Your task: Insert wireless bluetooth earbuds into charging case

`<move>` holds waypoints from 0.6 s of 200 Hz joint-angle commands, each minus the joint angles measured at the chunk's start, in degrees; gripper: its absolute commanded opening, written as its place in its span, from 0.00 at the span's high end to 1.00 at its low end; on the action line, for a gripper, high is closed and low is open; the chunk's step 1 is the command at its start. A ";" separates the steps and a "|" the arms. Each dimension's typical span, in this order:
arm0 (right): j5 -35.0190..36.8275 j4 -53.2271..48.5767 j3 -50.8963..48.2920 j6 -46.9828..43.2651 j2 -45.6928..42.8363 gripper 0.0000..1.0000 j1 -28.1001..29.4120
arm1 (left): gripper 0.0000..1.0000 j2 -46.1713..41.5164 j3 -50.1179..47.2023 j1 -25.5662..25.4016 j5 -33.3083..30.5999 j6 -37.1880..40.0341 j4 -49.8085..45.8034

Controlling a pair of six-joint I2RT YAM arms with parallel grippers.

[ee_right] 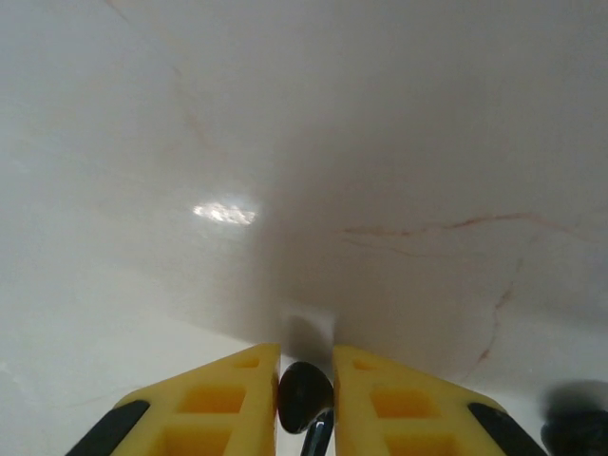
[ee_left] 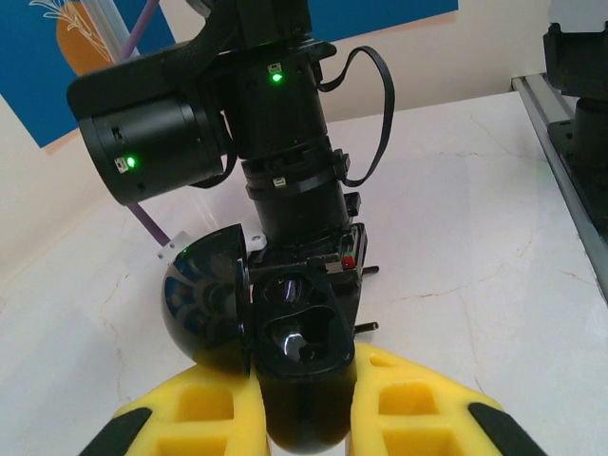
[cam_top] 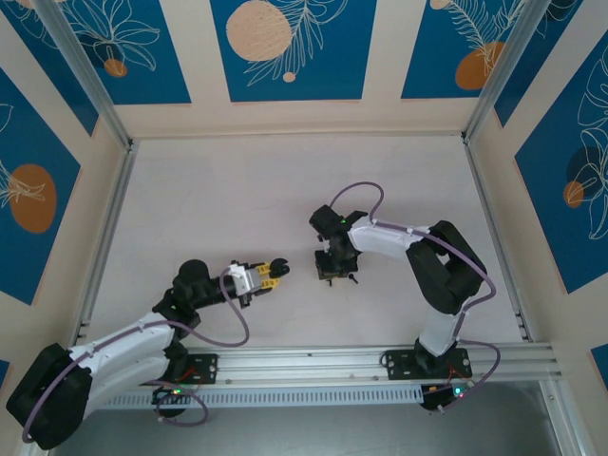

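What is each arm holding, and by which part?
Left jaws clamp the open black charging case by the sides of its base; right jaws hold nothing.

I'm not finding any writing, brand, label or number to read anywhere; the blue wall panels (cam_top: 285, 47) behind the table (cam_top: 237, 190) are carrying only drawn leaves and orange or pale discs, no lettering
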 commanded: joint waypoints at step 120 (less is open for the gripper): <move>-6.78 -20.24 12.12 3.84 -0.08 0.66 -4.05 | 0.94 -0.97 0.36 -0.67 -0.09 1.38 -2.03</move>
